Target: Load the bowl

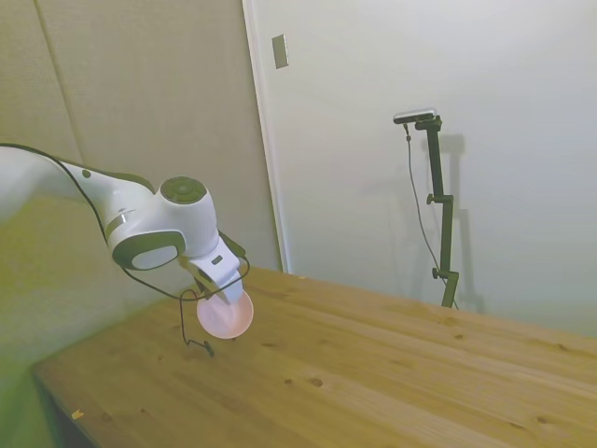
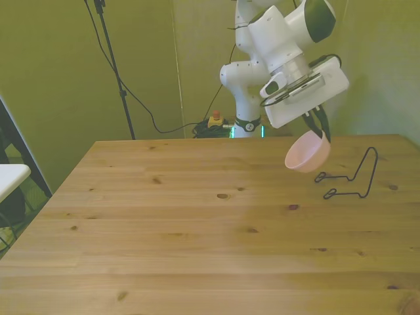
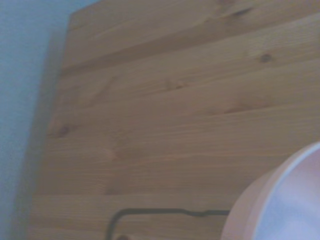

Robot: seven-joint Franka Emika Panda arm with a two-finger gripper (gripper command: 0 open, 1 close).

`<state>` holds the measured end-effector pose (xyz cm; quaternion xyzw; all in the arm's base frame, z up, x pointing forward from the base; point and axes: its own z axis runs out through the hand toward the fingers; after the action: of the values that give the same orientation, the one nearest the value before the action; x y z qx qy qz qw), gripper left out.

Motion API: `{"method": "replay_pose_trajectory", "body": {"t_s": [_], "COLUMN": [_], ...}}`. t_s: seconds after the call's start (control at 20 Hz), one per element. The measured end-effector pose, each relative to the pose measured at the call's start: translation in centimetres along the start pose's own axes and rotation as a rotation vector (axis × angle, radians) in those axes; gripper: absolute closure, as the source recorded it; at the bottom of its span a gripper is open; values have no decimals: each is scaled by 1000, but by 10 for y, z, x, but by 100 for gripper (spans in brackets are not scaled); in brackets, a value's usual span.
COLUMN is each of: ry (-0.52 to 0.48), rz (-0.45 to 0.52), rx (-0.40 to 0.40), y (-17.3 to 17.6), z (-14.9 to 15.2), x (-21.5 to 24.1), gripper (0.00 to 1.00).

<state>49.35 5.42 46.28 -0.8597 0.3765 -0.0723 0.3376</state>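
Note:
A small pale pink bowl (image 2: 307, 152) hangs tilted in the air above the wooden table (image 2: 197, 230), toward the front view's right. My gripper (image 2: 320, 133) is shut on its upper rim. In the side view the bowl (image 1: 225, 315) shows its open side, held just under the gripper (image 1: 227, 291) over the table's left end. The wrist view catches only part of the bowl (image 3: 285, 200). I see nothing inside it.
A thin black wire stand (image 2: 357, 176) sits on the table just beyond the bowl at the front view's right, also seen in the side view as the wire stand (image 1: 193, 329) and in the wrist view as the wire stand (image 3: 165, 212). The table edge (image 3: 50, 125) is close.

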Motion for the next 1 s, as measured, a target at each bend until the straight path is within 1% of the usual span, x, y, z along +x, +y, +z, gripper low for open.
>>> {"method": "replay_pose_trajectory", "body": {"t_s": [0.1,0.2,0.3,0.7,0.85,1.0], "ry": [-36,-66,-76,-175,-209,-221], "rz": [-5,-28,-32,-32,-39,-43], "rx": [34,43,45,118,133,145], "y": [-11,-25,-25,-10,-7,-5], "z": [8,20,21,36,43,49], "x": [-9,-20,-20,-7,-7,-6], "gripper": [100,100,100,100,100,100]}}
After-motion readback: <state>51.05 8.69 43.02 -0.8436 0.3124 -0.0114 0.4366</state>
